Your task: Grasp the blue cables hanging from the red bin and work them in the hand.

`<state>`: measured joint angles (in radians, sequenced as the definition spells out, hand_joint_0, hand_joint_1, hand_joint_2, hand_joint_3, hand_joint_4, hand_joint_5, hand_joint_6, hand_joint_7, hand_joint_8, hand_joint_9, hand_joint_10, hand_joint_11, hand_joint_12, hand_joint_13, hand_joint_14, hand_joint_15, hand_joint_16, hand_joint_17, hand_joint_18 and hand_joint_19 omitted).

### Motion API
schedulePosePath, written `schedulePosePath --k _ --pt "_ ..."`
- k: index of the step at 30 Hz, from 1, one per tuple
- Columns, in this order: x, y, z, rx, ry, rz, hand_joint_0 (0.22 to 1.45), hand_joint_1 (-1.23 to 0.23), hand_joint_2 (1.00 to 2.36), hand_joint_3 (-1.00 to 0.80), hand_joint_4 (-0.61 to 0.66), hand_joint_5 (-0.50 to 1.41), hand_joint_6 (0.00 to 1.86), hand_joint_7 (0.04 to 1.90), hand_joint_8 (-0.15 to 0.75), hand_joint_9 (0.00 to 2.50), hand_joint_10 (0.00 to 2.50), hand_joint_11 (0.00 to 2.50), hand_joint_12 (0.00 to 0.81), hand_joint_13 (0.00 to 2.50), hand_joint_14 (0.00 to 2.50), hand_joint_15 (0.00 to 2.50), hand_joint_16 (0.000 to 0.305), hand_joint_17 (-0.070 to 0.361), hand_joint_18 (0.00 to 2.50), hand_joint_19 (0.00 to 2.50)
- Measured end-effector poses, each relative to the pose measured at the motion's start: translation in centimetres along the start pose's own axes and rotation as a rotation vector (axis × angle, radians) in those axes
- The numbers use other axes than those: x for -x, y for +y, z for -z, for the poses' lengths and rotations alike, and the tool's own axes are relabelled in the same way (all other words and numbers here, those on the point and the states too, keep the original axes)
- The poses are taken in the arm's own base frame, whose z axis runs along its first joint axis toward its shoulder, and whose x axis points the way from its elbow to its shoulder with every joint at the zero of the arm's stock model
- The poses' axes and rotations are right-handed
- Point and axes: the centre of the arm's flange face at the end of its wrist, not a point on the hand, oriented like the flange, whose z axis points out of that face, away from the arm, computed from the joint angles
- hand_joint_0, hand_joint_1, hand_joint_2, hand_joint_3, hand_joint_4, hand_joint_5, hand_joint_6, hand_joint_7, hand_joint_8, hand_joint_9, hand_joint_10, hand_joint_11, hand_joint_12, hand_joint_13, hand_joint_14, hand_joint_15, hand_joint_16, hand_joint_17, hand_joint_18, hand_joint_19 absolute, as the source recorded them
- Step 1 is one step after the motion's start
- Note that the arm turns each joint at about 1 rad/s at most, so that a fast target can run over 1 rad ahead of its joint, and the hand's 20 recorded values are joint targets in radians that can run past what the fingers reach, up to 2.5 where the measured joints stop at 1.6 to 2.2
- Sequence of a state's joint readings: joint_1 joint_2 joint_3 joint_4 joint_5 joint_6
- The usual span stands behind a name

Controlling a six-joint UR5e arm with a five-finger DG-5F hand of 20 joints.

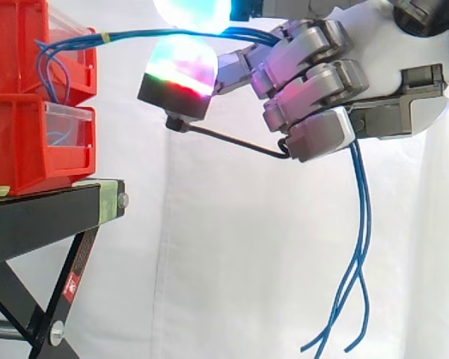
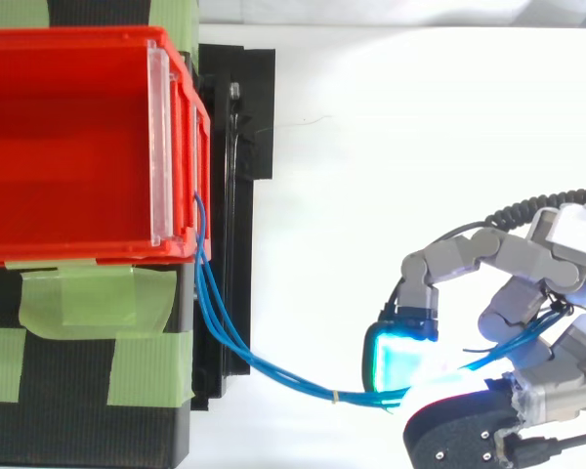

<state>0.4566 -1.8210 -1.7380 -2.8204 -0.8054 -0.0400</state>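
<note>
The hand [image 1: 314, 82], fingers curled shut around the blue cables [image 1: 127, 34], holds them well out from the red bin [image 1: 15, 142] on its black stand [image 1: 45, 213]. The cables run nearly level from the bin on the left into the hand on the right, so their long axis lies along the line between the two. The side view shows what the top view does not: past the fingers the cables drop and dangle free. From above, the cables [image 2: 273, 376] leave the bin's [image 2: 78, 249] near corner and curve toward the hand [image 2: 537, 264]. Further working likely means shifting fingers along this taut span.
</note>
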Motion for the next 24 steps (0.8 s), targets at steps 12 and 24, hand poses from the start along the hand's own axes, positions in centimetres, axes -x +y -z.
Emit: schedulePosePath --k 12,24 --pt "0.0 -0.1 0.1 -0.008 0.001 0.011 0.91 -0.67 1.03 -0.34 0.17 -0.01 0.93 1.16 0.523 1.80 2.50 2.50 0.624 1.89 2.50 2.05 0.170 0.127 2.37 0.84" --pt "-0.3 -2.4 -0.6 -0.041 -0.001 0.023 0.91 -0.67 1.03 -0.32 0.16 -0.02 0.94 1.15 0.525 1.79 2.50 2.50 0.629 1.88 2.50 2.05 0.170 0.127 2.37 0.86"
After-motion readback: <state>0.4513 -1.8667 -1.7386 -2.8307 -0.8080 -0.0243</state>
